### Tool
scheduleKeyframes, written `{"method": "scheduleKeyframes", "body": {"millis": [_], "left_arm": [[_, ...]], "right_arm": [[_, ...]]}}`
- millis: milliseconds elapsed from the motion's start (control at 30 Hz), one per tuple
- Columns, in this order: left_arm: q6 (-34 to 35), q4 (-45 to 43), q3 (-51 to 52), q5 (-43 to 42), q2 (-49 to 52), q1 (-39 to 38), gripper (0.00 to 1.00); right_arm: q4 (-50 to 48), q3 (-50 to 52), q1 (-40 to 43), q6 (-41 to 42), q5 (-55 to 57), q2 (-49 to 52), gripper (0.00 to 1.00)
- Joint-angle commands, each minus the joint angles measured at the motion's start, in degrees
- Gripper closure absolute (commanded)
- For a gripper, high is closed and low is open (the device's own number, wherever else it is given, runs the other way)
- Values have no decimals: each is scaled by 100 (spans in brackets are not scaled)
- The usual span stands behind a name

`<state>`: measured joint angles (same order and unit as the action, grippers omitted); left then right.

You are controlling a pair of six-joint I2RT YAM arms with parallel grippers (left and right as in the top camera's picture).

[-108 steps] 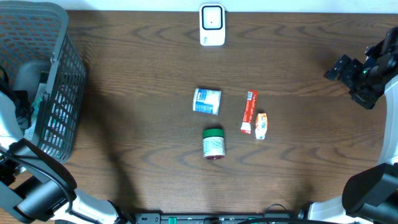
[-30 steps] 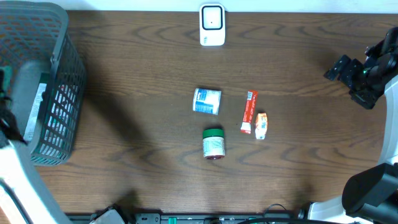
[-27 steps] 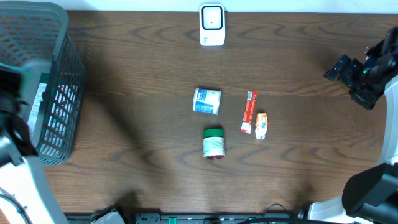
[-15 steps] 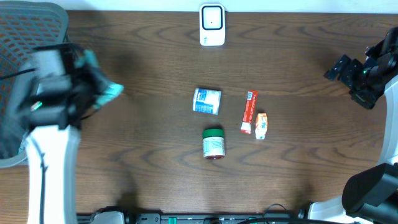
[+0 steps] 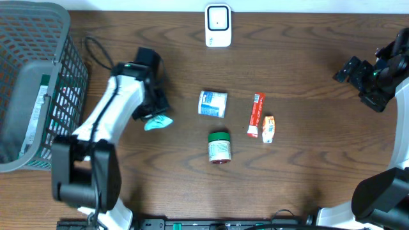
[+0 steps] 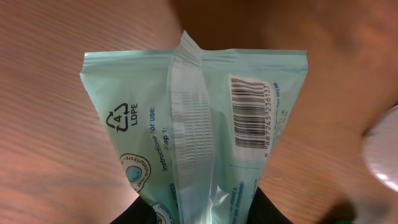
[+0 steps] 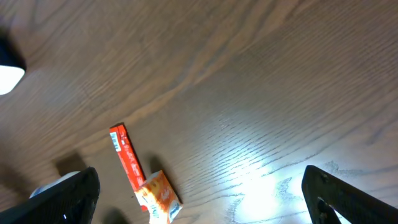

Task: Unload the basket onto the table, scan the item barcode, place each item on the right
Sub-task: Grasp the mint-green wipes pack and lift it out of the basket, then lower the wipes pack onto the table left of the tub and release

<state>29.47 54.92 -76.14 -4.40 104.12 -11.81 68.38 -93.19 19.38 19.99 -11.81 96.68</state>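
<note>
- At the left-centre of the dark, wood-grained bench (image 5: 307,172), the left fingers (image 6: 268,214) are clenched on one end of a pale teal, glossy plastic pouch (image 5: 157,122), which sits just left of the other items.
- In the left wrist view the pouch (image 6: 199,124) is flat and crinkled, with a raised seam running down its middle. A black-and-white barcode (image 6: 251,112) is printed to the right of the seam and faces the camera, and a recycling triangle sits to the left.
- The white, rounded-rectangle scanner (image 5: 218,25) stands at the far edge of the bench, well apart from the pouch.
- A blue-and-white cylindrical can (image 5: 213,103) lies on its side near the middle; a short jar with a green lid (image 5: 220,147) lies just below it.
- A slim red stick packet (image 5: 256,115) lies beside a small, crumpled orange sachet (image 5: 268,128); the two look close to touching.
- A grey plastic basket with latticed walls (image 5: 64,96) fills the left edge.
- The right fingers (image 7: 71,199), black and blocky, are spread wide with nothing between them, above bare wood at the right side.
</note>
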Motion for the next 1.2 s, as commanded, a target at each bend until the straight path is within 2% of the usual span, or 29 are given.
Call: {"method": "scheduleKeyframes", "body": {"millis": [0,67,100,267,500,533,567,633,667,700,933,1167], "left_arm": [[-168,2,13,17,212,-122,72],[-184,-24,13,31,328,-140,41],[-190,-31,13,35,374,-140,32],[-579,-33,-90,33,356,-63,26],[-678,339,-664,35,291,149,25],[-678,341,-667,35,258,170,26],[-675,376,-667,35,251,181,35],[-675,516,-654,33,251,188,74],[-675,599,-623,33,251,186,86],[-673,673,-579,33,251,177,92],[-671,688,-26,31,254,173,92],[-671,-157,671,31,260,173,92]], "right_arm": [[20,-118,7,55,-7,-109,1],[20,-118,9,55,-7,-109,1],[20,-118,9,55,-7,-109,1],[20,-118,9,55,-7,-109,1],[20,-118,9,55,-7,-109,1],[20,-118,9,55,-7,-109,1],[20,-118,9,55,-7,-109,1],[20,-118,7,55,-4,-109,1],[20,-118,9,55,-7,-109,1],[20,-118,9,55,-7,-109,1],[20,-118,9,55,-7,-109,1],[20,-118,9,55,-4,-109,1]]}}
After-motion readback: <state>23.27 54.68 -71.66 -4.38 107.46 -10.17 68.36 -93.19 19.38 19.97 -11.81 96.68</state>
